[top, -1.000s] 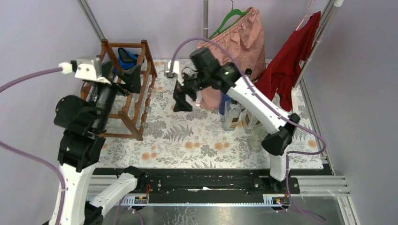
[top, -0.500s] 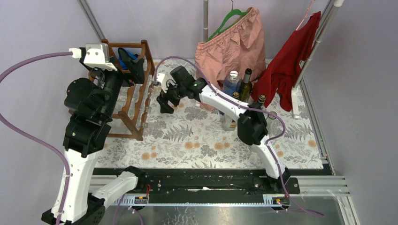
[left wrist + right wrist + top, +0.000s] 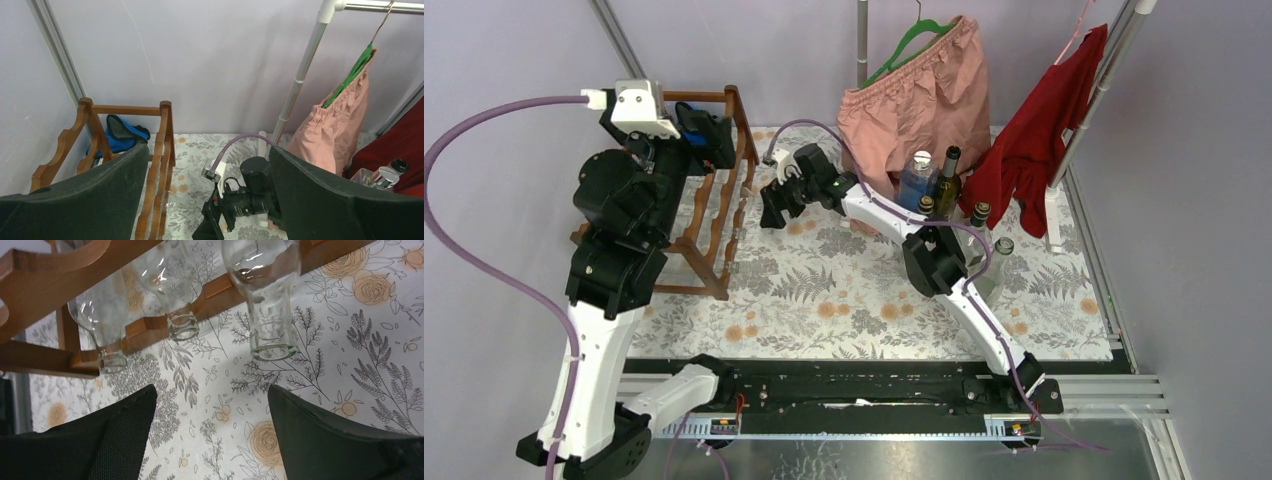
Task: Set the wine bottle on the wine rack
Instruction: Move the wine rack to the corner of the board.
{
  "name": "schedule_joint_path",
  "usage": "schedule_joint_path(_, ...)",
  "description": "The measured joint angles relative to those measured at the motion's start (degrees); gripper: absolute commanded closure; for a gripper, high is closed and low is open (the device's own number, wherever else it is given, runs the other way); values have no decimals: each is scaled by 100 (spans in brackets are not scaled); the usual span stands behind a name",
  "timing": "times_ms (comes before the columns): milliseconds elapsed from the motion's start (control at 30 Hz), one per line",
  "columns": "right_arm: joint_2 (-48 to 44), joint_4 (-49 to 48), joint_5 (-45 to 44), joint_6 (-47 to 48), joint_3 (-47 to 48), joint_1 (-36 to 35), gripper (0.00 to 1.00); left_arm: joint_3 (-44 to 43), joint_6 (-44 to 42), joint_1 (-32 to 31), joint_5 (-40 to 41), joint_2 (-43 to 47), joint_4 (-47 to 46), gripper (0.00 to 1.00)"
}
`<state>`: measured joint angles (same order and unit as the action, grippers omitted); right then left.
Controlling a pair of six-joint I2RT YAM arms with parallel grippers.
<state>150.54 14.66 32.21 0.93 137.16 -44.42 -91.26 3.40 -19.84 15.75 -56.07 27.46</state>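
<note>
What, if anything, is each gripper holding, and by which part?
Nothing is held. The left gripper and the right gripper are both open and empty. Three clear bottles lie on the rack, untouched.

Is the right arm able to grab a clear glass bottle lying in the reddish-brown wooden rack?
Probably yes: the right gripper is open and faces the clear glass bottle necks, nothing in between.

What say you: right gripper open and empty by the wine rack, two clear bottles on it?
Three clear bottles, not two: the right wrist view shows three necks on the wine rack. Right gripper is open and empty beside it.
</note>
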Motion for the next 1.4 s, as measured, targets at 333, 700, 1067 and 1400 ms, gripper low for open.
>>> schedule_joint_path(333,417,-1508,409,-2041,-11,208,14,-269,-13,0,127,-584,264,6)
schedule_joint_path(700,798,-2028,444,-2830,-247,251,11,-1679,693,1228,-87,-2277,1558,7)
schedule_joint_path(1067,688,-2199,658,-2896,-605,367,12,-1521,640,2302,-614,-3816,1792,19)
schedule_joint_path(1400,535,-2455,807,-3174,-951,435,12,-1480,361,2586,-1233,-4439,1956,40)
